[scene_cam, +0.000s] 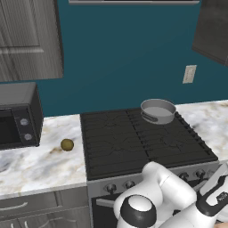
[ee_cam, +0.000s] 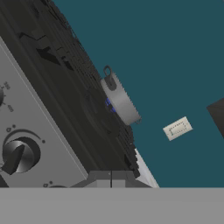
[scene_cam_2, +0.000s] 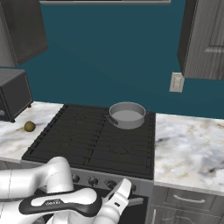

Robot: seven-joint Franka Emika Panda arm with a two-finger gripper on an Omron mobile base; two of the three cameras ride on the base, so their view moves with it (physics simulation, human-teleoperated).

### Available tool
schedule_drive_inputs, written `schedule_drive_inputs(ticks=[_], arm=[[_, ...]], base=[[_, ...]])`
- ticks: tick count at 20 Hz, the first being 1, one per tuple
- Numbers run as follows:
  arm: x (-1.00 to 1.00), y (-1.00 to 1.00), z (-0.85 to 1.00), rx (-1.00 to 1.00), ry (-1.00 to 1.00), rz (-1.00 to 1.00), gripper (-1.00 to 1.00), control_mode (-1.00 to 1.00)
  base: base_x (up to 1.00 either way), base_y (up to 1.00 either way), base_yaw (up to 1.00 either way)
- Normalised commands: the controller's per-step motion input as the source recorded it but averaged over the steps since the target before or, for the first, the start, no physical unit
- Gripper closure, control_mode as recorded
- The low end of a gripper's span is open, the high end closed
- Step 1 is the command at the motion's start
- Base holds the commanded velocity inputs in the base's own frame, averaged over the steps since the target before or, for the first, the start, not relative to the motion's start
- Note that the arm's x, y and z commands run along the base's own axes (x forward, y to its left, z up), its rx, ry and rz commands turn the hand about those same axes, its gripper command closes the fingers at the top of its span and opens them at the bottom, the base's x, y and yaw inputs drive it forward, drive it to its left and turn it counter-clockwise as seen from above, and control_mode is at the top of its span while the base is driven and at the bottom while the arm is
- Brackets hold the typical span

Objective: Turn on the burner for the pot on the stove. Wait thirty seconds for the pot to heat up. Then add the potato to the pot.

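Pot (scene_cam: 158, 111) sits on the stove (scene_cam: 133, 142) at the back right burner, right of centre in the left base view; in the right base view it is at centre (scene_cam_2: 127, 114), back right of the stove top (scene_cam_2: 87, 140). Small blue flame shows under the pot in the hand view (ee_cam: 119, 99), where the pot lies tilted at centre. Potato (scene_cam: 67, 144) lies on the marble table (scene_cam: 40, 160) left of the stove, apart from it, centre left in the left base view; at the left edge in the right base view (scene_cam_2: 29, 126), on the table (scene_cam_2: 13, 135). Microwave (scene_cam: 18, 116) stands at the left edge of the left base view, near the potato but not touching it. Arm is low in front of the stove, at the bottom of both base views. The fingers (ee_cam: 112, 179) are pressed together, nothing pinched; dark tips show at bottom centre of the hand view, just in front of the stove's grey front panel (ee_cam: 39, 131). Knob (ee_cam: 18, 155) sits at lower left of the hand view, its bar turned to a slant. More knobs run along the panel in the base views. Wall outlet (scene_cam: 189, 74) on the teal wall, upper right of the left base view, also right of centre in the hand view (ee_cam: 177, 128). Grey cabinets at upper corners.
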Motion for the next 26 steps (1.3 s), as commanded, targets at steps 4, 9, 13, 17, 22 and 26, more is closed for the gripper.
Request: schedule_drive_inputs(ticks=[4, 9, 13, 17, 22, 26], arm=[[0.00, 0.00, 0.00, 0.00, 0.00, 0.00, 1.00, -1.00], [0.00, 0.00, 0.00, 0.00, 0.00, 0.00, 1.00, -1.00], [0.00, 0.00, 0.00, 0.00, 0.00, 0.00, 1.00, -1.00], [0.00, 0.00, 0.00, 0.00, 0.00, 0.00, 1.00, -1.00], [0.00, 0.00, 0.00, 0.00, 0.00, 0.00, 1.00, -1.00], [0.00, 0.00, 0.00, 0.00, 0.00, 0.00, 1.00, -1.00]], base=[[0.00, 0.00, 0.00], [0.00, 0.00, 0.00], [0.00, 0.00, 0.00], [0.00, 0.00, 0.00], [0.00, 0.00, 0.00], [0.00, 0.00, 0.00]])
